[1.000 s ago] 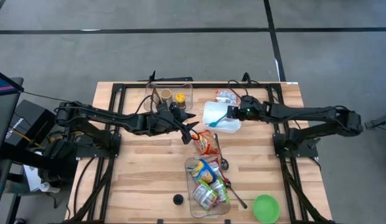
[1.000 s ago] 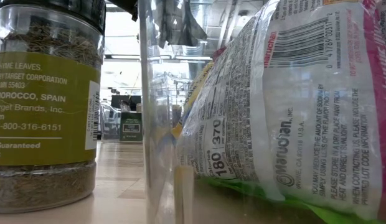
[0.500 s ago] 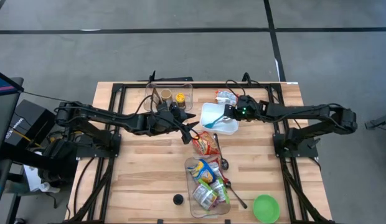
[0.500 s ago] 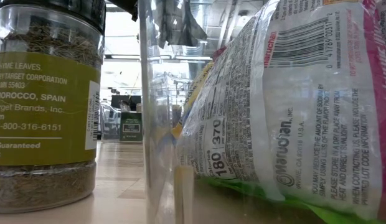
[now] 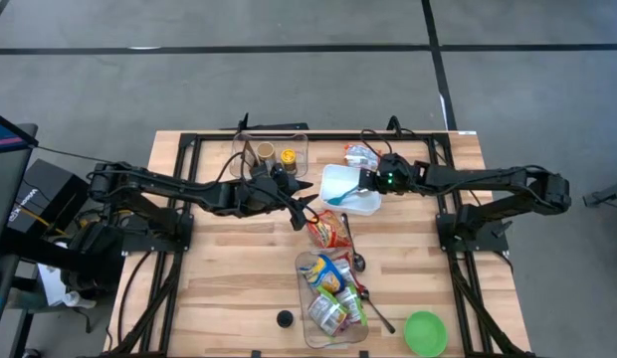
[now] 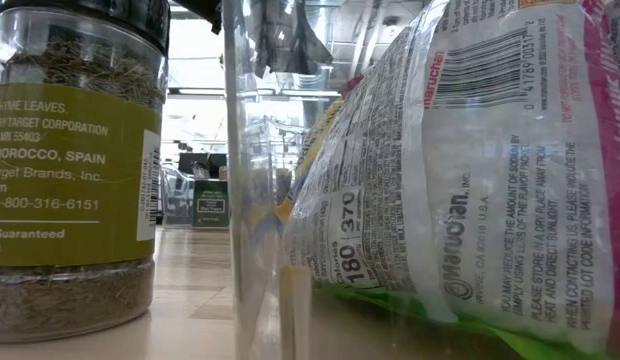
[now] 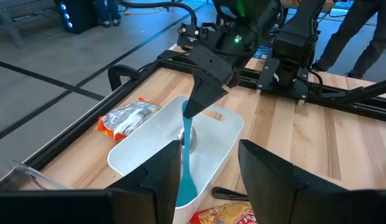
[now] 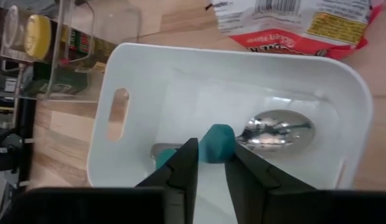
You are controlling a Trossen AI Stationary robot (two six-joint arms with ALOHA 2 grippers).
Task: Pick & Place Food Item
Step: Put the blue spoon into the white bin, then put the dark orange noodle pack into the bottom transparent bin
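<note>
The right gripper (image 8: pixel 210 163) hangs over the white bin (image 8: pixel 342 93), its two fingers (image 8: pixel 182 169) set a little apart on either side of the handle end of a teal utensil (image 8: pixel 216 143). Whether the fingers clamp the handle or have let it go cannot be told. In the left wrist view the same gripper (image 7: pixel 194 111) points down into the white bin (image 7: pixel 140 140), and the teal utensil (image 7: pixel 187 155) stands nearly upright beneath its tips, its lower end resting in the bin. A metal spoon (image 8: pixel 277 132) lies on the bin floor just beside the teal utensil.

The left gripper (image 5: pixel 307 211) waits near the table's middle, just beside the white bin (image 5: pixel 363 204). Its fingers (image 7: pixel 268 174) are spread and hold nothing.

A red and white snack bag (image 8: pixel 292 22) lies on the table against the far wall of the bin. In the high view a noodle packet (image 5: pixel 333 231) lies on the wood between the white bin and a clear bin (image 5: pixel 301 298) filled with food packets. A second clear bin (image 5: pixel 299 144) at the table's far edge holds spice jars (image 5: pixel 287 155). A green bowl (image 5: pixel 425 332) and a small black cap (image 5: pixel 285 319) sit near the front edge of the wooden table (image 5: pixel 219 288).

In the low view a spice jar (image 6: pixel 75 170) and a noodle packet (image 6: pixel 470 170) fill the picture.
</note>
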